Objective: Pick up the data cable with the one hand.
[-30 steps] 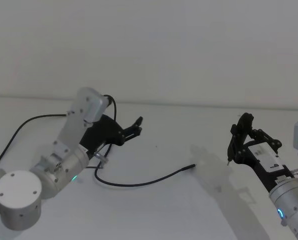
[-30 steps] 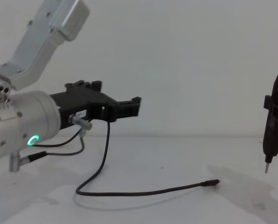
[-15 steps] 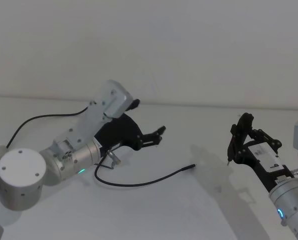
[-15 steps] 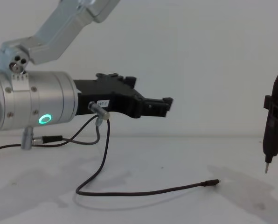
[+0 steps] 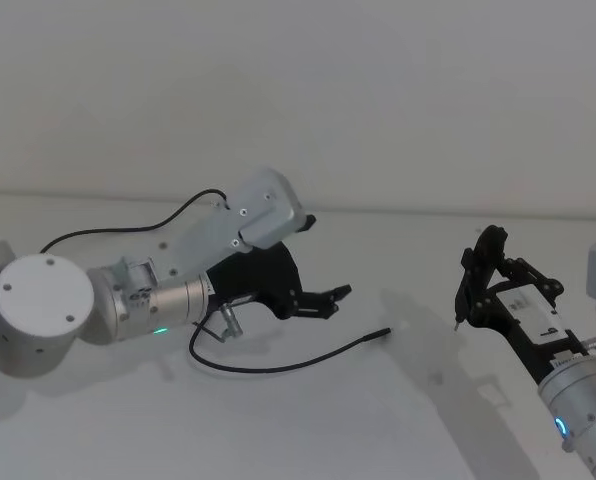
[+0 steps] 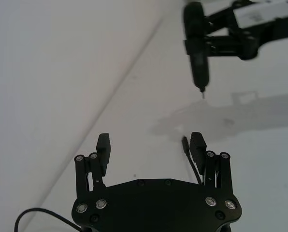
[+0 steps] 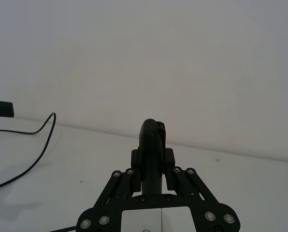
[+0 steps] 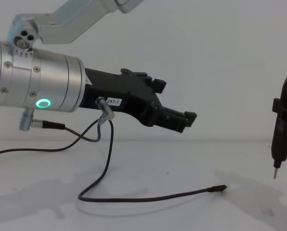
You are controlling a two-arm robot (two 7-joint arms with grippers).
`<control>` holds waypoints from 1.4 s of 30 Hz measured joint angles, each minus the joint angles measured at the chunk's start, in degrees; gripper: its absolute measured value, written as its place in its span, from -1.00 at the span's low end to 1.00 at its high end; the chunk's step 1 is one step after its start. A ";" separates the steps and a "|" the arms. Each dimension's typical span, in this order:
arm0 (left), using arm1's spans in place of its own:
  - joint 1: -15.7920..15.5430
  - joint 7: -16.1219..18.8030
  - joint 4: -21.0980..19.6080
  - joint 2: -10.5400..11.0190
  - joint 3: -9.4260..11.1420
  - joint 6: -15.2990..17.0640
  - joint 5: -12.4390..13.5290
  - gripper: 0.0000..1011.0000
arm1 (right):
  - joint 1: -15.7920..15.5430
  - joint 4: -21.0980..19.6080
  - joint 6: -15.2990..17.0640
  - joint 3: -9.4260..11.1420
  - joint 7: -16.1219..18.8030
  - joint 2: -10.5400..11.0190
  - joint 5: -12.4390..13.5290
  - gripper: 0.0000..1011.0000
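Data cable [image 8: 148, 198] left-right, plug [image 8: 218, 188] rightward; left gripper [image 5: 336, 302] fingers [image 6: 197, 147] wide; right gripper [image 5: 477, 286] around tool [image 8: 280, 139].

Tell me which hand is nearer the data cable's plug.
Left. The left hand, open, hovers above and left of the plug; the right hand, shut on a slim tool, sits farther off to its right.

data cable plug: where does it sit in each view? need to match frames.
Head: data cable plug right of centre.
Chest: plug lower right of centre, lying flat.
Left wrist: plug beside one jaw of the open left gripper.
Right wrist: cannot tell the plug.
Landmark: the slim black tool with a metal tip, on the plug's right.
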 joint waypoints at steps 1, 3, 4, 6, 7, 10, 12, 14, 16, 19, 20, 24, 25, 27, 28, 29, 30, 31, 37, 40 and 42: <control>-0.43 -0.50 -0.09 0.28 0.35 0.06 0.26 0.98 | 0.00 0.00 0.00 0.00 0.00 0.00 0.00 -0.47; -1.49 -2.16 -0.31 1.00 1.16 0.18 1.18 0.98 | 0.00 0.00 0.00 0.00 0.00 0.00 0.00 -0.47; -1.81 -2.64 -0.39 1.22 1.41 0.21 1.46 0.98 | 0.00 0.00 0.00 0.00 0.00 0.00 0.00 -0.47; -2.44 -3.78 -0.53 1.62 1.95 0.25 2.16 0.98 | 0.00 0.00 0.00 0.00 0.00 0.00 0.00 -0.47; -3.16 -4.73 -0.70 2.07 2.58 0.27 2.80 0.98 | 0.00 0.00 0.00 0.00 0.00 0.00 0.00 -0.47; -4.37 -6.67 -0.98 2.84 3.62 0.28 4.27 0.98 | 0.00 0.00 0.00 0.00 0.00 0.00 0.00 -0.47; -5.22 -7.96 -1.20 3.37 4.46 0.28 5.35 0.98 | 0.00 0.00 0.00 0.00 0.00 0.00 0.00 -0.47; -5.90 -8.78 -1.38 3.77 5.13 0.28 6.06 0.98 | 0.00 0.00 0.00 0.00 0.00 0.00 0.00 -0.47; -6.71 -10.11 -1.62 4.24 5.95 0.29 7.27 0.98 | 0.00 0.00 0.00 0.00 0.00 0.00 0.00 -0.47; -7.85 -11.80 -2.00 4.90 7.38 0.53 9.02 0.98 | 0.00 0.00 0.00 0.00 0.00 0.00 0.00 -0.47; -8.06 -12.28 -2.08 5.00 7.63 0.66 9.37 0.98 | 0.00 0.00 0.00 0.00 0.00 0.00 0.00 -0.47; -8.95 -13.85 -2.41 5.41 8.89 1.38 10.94 0.98 | 0.00 0.00 0.00 0.00 0.00 0.00 0.00 -0.47; -9.12 -14.18 -2.49 5.48 9.24 1.68 11.35 0.98 | 0.00 0.00 0.00 0.00 0.00 0.00 0.00 -0.47; -9.22 -14.44 -2.55 5.49 9.54 2.06 11.73 0.98 | 0.00 0.00 0.00 0.00 0.00 0.00 0.00 -0.47; -9.24 -14.53 -2.57 5.49 9.64 2.32 11.95 0.98 | 0.00 0.00 0.00 0.00 0.00 0.00 0.00 -0.47; -9.24 -14.67 -2.58 5.45 9.80 2.74 12.24 0.98 | 0.00 0.00 0.00 0.00 0.00 0.00 0.00 -0.47; -9.24 -14.68 -2.59 5.41 9.85 2.99 12.37 0.98 | 0.00 0.00 0.00 0.00 0.00 0.00 0.00 -0.47; -9.16 -14.68 -2.59 5.28 9.94 3.54 12.59 0.98 | 0.00 0.00 0.00 0.00 0.00 0.00 0.00 -0.47; -8.49 -14.26 -2.11 4.39 10.05 5.64 13.10 0.98 | 0.00 0.00 0.00 0.00 0.00 0.00 0.00 -0.47; -8.05 -13.73 -1.65 3.65 10.02 6.95 13.23 0.98 | 0.00 0.00 0.00 0.00 0.00 0.00 0.00 -0.47; -7.76 -13.35 -1.15 3.10 9.93 7.96 13.29 0.98 | 0.00 0.00 0.00 0.00 0.00 0.00 0.00 -0.47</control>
